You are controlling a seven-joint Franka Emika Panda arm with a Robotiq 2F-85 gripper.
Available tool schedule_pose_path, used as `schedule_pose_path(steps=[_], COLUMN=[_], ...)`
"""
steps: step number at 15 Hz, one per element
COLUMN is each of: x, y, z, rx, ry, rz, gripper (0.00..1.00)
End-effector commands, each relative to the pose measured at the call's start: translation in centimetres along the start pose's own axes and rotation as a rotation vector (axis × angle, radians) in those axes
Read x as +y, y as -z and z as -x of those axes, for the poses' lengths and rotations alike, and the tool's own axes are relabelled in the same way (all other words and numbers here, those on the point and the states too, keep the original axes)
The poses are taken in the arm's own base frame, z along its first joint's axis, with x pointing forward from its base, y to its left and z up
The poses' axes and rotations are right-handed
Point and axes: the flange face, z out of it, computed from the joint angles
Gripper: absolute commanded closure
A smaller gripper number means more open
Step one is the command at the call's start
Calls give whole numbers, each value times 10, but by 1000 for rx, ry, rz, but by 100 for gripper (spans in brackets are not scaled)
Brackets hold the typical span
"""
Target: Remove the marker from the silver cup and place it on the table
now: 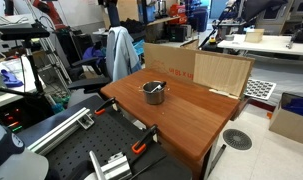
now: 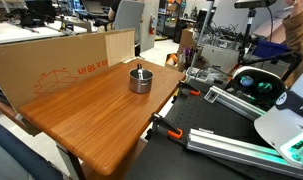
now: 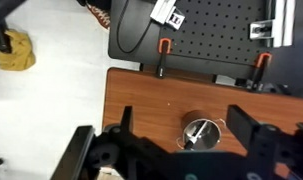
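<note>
Stage: at the very start, by my reading; no part of the job looks done.
Marker (image 2: 139, 70): stands in the silver cup (image 2: 140, 80), a thin dark stick leaning on the rim and poking a little above it, just left of frame centre in an exterior view.
Silver cup: upright on the desk (image 2: 81, 115), well in from every edge; in an exterior view (image 1: 154, 92) it sits at frame centre, and in the wrist view (image 3: 201, 131) at lower centre-right.
Desk: bare reddish-brown wood around the cup, with no marker lying on it.
End effector (image 3: 183, 128): jaws spread wide and holding nothing. In the wrist view its two dark fingers frame the bottom of the picture, the cup lying between them but nearer the right-hand one. It appears to hang high over the desk and touches neither cup nor marker.
Beyond the desk: orange clamps (image 3: 163, 48) sit on the near edge of the black perforated workbench (image 3: 211, 30) in the upper part of the wrist view.
Left to do: come down over the cup, close on the marker's exposed tip, lift it clear, lay it on bare wood.
The marker's lean can be made out in the wrist view.
</note>
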Motion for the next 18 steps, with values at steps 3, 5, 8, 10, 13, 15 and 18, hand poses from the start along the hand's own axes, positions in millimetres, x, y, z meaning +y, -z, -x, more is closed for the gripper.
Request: schedule_pose_path(steps=[3, 5, 8, 10, 13, 15, 18], x=[-6, -16, -30, -39, -52, -57, -59], y=[-16, -31, -58, -79, -113, -133, -157], z=[-13, -25, -48, -66, -90, -105, -130], rx=[10, -4, -11, -27, -62, -76, -79], ry=[-27, -36, -96, -159, -241, -283, -363], rz=[-87, -124, -166, -174, -194, -208, -235], gripper=[0, 0, 0, 0, 0, 0, 0])
